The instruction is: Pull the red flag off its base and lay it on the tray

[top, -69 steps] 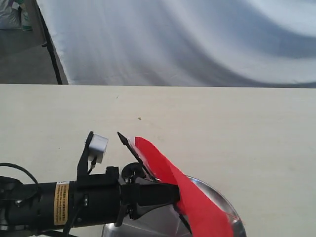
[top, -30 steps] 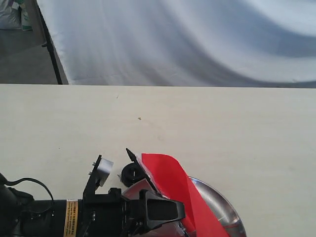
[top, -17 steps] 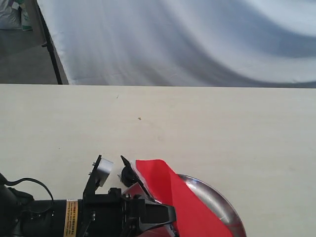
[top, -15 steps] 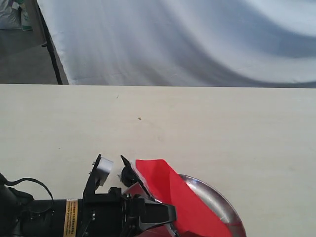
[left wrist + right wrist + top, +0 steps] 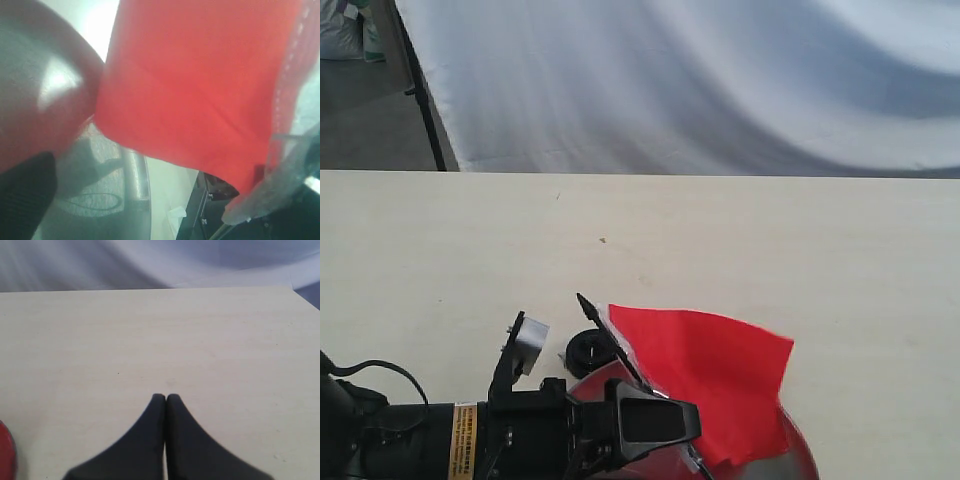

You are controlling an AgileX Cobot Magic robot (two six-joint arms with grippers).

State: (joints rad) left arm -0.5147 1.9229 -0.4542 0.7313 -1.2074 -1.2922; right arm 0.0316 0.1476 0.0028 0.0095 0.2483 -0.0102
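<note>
The red flag (image 5: 715, 370) hangs spread out over the tray (image 5: 802, 462), its black stick tilted with the pointed tip (image 5: 582, 302) raised toward the far left. My left gripper (image 5: 685, 430) is open at the stick just below the cloth. The black base (image 5: 588, 352) sits on the table beside the tray's rim, apart from the stick. In the left wrist view red cloth (image 5: 200, 85) fills most of the picture above the tray's shiny rim (image 5: 137, 175), with one dark finger (image 5: 25, 200) at the edge. My right gripper (image 5: 166, 399) is shut on nothing over bare table.
The pale wooden table (image 5: 800, 250) stretches back to a far edge. Behind it hangs a white backdrop cloth (image 5: 700, 80) with a black stand pole (image 5: 420, 90) at the far left. A red sliver (image 5: 5, 452) shows in the right wrist view.
The folded red cloth has opened out to the right over the tray. The left gripper moved down, and the stick's tip came down with it.
</note>
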